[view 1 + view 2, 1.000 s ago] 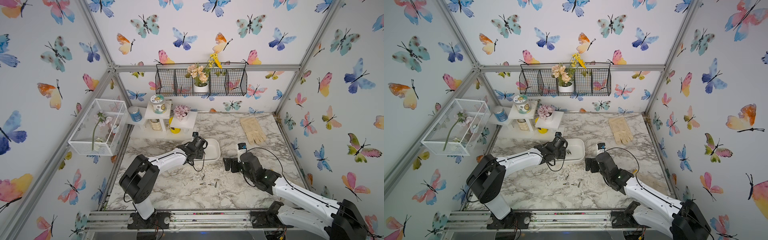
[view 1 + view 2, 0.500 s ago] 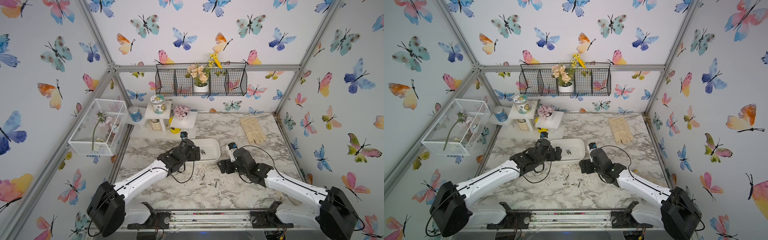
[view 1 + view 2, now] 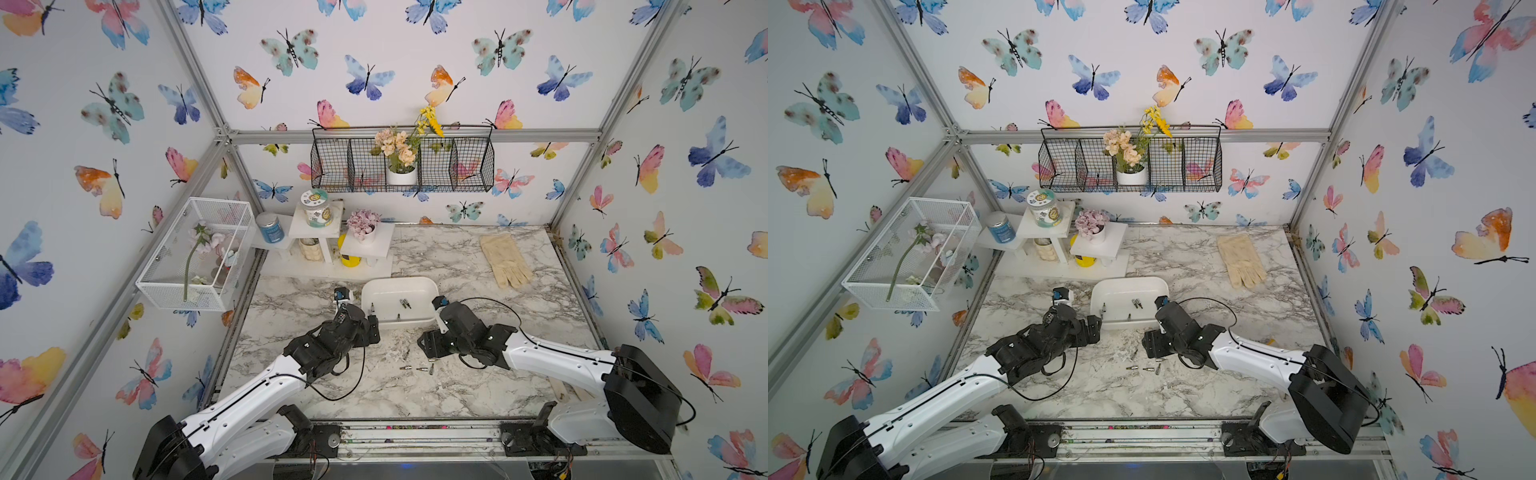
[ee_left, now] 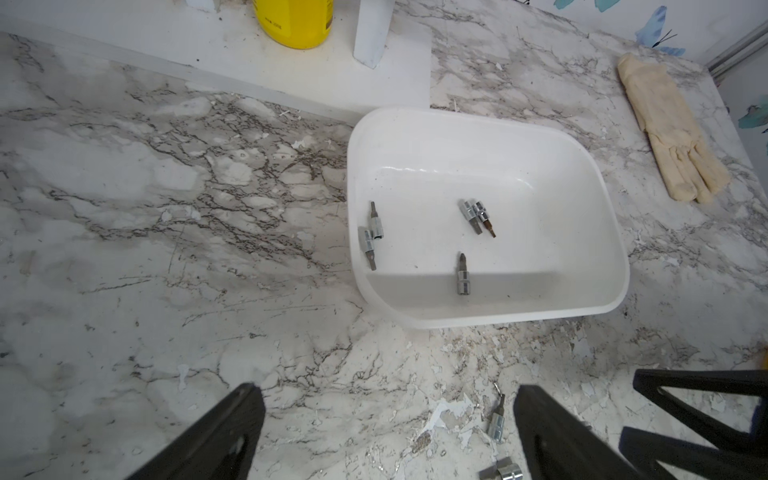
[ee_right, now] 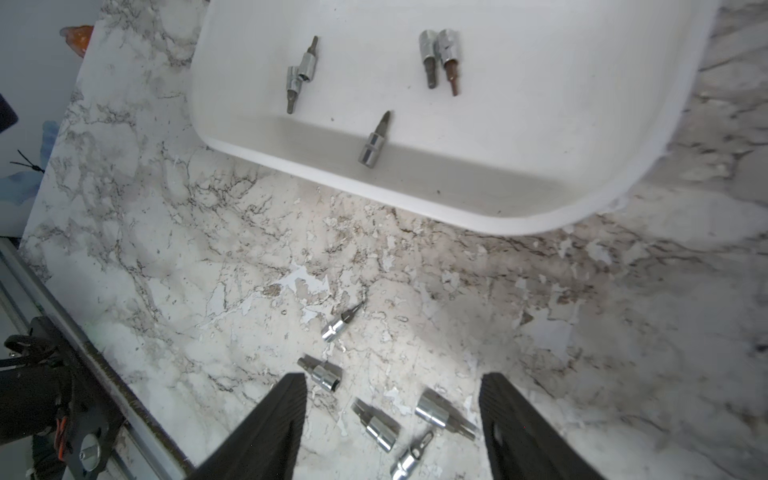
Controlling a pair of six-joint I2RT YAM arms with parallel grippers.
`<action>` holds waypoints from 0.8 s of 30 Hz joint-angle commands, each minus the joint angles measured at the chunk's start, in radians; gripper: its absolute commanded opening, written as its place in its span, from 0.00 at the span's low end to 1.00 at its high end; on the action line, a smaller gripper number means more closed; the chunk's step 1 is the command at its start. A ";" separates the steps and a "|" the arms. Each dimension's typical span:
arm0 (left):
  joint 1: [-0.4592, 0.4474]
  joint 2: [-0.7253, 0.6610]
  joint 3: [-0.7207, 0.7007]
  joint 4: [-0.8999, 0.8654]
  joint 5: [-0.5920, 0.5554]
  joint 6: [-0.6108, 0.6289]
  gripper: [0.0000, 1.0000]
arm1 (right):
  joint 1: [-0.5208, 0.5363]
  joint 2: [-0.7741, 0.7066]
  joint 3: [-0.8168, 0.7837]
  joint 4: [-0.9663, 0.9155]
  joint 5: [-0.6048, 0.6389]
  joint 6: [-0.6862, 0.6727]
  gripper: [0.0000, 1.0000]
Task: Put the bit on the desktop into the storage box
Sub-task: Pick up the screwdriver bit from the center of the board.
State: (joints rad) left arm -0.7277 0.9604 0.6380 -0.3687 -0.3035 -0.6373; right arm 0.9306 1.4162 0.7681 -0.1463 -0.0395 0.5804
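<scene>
left hand point(image 4: 386, 388) withdrawn off storage box point(image 3: 400, 283), opened; right hand point(image 5: 395, 376) lowered over bits point(image 5: 376, 424)

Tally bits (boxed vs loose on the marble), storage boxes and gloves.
Boxed bits: 5
Loose bits: 5
Storage box: 1
Cream glove: 1
Total: 12

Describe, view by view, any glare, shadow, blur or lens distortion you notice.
In both top views, the wide-angle lens splays the frame posts outward. Left wrist view: glare streak inside the storage box, shadow across its near floor. Right wrist view: box rim smeared; desktop bits sharper.
</scene>
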 commanded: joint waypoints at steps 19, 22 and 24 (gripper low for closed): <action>0.003 -0.096 -0.044 -0.060 -0.110 -0.032 0.99 | 0.175 0.295 0.228 -0.135 0.117 0.078 0.63; 0.002 -0.092 -0.048 -0.056 -0.108 -0.032 0.99 | 0.177 0.308 0.233 -0.134 0.124 0.081 0.62; 0.002 -0.091 -0.051 -0.053 -0.107 -0.032 0.99 | 0.178 0.318 0.237 -0.139 0.128 0.084 0.60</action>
State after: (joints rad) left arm -0.7277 0.8658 0.5922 -0.4171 -0.3820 -0.6632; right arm 1.1015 1.7157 0.9783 -0.2546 0.0528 0.6502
